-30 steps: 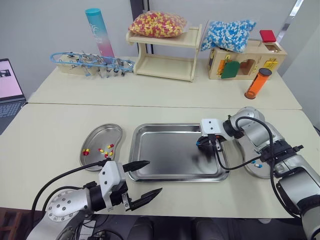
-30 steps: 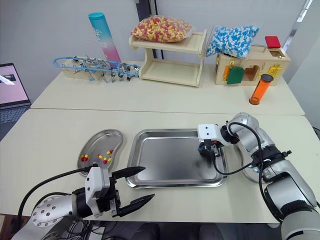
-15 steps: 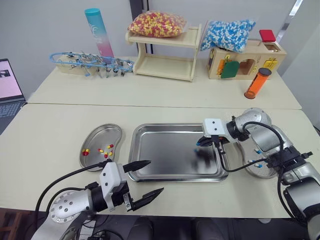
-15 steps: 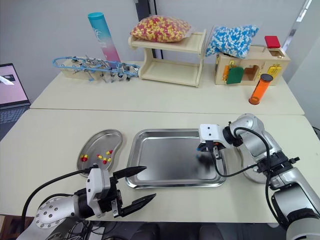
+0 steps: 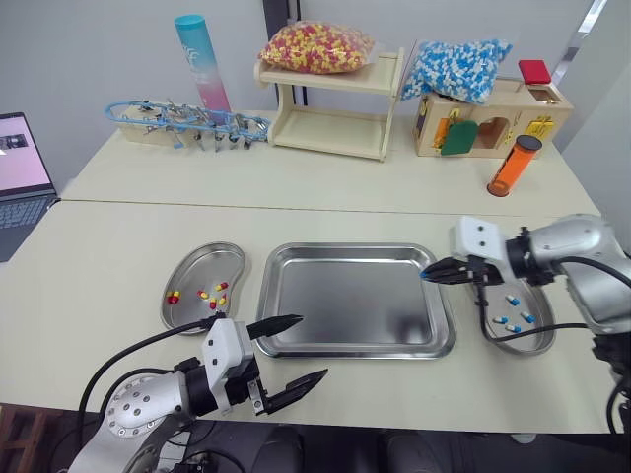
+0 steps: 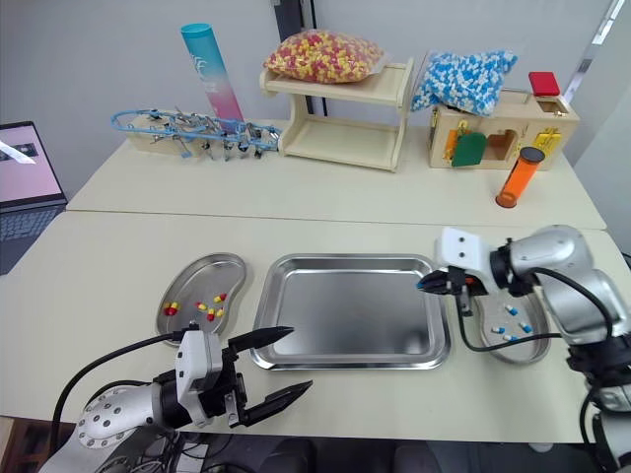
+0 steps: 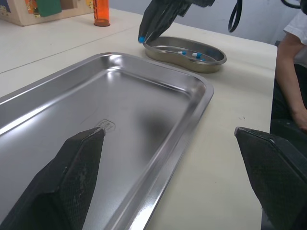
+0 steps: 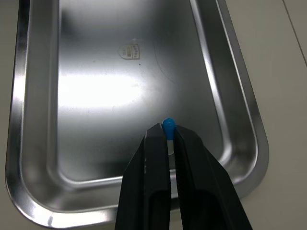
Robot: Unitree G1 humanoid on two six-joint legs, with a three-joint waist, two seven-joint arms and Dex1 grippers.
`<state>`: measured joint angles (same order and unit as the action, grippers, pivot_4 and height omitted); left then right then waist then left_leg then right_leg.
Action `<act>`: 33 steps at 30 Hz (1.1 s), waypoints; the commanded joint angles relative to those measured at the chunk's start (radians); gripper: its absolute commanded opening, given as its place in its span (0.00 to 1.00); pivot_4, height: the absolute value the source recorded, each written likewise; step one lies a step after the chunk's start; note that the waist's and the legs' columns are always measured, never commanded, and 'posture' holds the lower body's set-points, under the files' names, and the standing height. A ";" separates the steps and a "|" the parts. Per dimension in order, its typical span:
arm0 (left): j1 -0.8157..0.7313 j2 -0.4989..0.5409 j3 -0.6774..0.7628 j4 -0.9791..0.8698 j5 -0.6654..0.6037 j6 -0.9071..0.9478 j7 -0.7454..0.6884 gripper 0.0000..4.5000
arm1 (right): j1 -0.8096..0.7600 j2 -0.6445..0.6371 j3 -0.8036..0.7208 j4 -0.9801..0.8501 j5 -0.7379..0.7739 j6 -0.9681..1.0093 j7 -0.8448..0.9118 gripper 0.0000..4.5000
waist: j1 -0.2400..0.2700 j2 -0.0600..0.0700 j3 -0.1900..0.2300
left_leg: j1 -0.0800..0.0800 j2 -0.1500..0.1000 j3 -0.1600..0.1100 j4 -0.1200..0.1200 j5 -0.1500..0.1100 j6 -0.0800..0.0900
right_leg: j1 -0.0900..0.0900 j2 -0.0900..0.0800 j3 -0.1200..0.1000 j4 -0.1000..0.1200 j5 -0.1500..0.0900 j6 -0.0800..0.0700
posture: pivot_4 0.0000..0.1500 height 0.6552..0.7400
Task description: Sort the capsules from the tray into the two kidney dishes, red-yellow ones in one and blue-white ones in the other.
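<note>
The steel tray (image 5: 345, 305) lies in the middle of the near table, its floor bare metal. Left of it, a kidney dish (image 5: 187, 281) holds several red-yellow capsules (image 5: 209, 296). To the right, a second kidney dish (image 5: 537, 330) holds a few blue-white capsules (image 5: 513, 307). My right gripper (image 5: 427, 278) hovers over the tray's right rim, shut on a blue-white capsule (image 8: 168, 126) whose blue end pokes out of the tips. Off the tray's front left corner, my left gripper (image 5: 311, 346) is open and holds nothing.
On the far table stand a wooden shelf (image 5: 330, 123) with a bag of red-yellow capsules, a bag of blue-white capsules (image 5: 458, 67) on a wooden box, an orange tube (image 5: 515, 165), a blue-pink tube (image 5: 200, 59) and a clip rack. A laptop (image 5: 25, 168) sits far left. A person's sleeve (image 7: 292, 76) is beside the table.
My right gripper has risen from the tray's right part and moved right to its rim, carrying the capsule. The left gripper has stayed put. The camera has shifted slightly.
</note>
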<state>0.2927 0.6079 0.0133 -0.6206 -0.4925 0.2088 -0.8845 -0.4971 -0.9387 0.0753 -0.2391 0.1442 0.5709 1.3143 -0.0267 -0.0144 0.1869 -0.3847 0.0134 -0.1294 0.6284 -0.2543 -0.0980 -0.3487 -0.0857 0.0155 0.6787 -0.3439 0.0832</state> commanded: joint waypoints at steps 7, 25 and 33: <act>-0.037 -0.001 -0.064 -0.009 -0.021 -0.021 -0.056 1.00 | 0.367 -0.158 -0.385 -0.184 0.081 0.164 -0.081 0.01 | -0.004 0.000 0.000 | 0.001 0.000 0.001 0.000 0.000 0.000 | 0.000 0.000 0.001 0.000 0.000 0.000 | 1.00 1.00; -0.118 -0.035 -0.123 0.020 -0.018 -0.017 -0.069 1.00 | 0.370 -0.073 -0.354 0.003 0.053 0.143 -0.373 0.45 | -0.003 0.000 0.000 | 0.001 0.000 0.001 0.000 0.000 0.000 | 0.002 0.000 0.001 0.000 0.000 0.000 | 1.00 1.00; -0.124 -0.041 -0.125 0.018 -0.022 -0.015 -0.057 1.00 | 0.469 -0.076 -0.504 -0.056 0.114 0.101 -0.343 0.99 | -0.002 0.000 0.000 | 0.001 0.000 0.001 0.000 0.000 0.000 | 0.002 0.000 0.001 0.000 0.000 0.000 | 1.00 1.00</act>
<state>0.1713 0.5730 -0.1127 -0.5792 -0.5027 0.2076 -0.9457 -0.0450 -1.0074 -0.3679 -0.2504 0.2359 0.6986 0.9589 -0.0286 -0.0141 0.1867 -0.3834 0.0134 -0.1282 0.6287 -0.2543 -0.0979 -0.3466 -0.0858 0.0160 0.6785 -0.3439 0.0835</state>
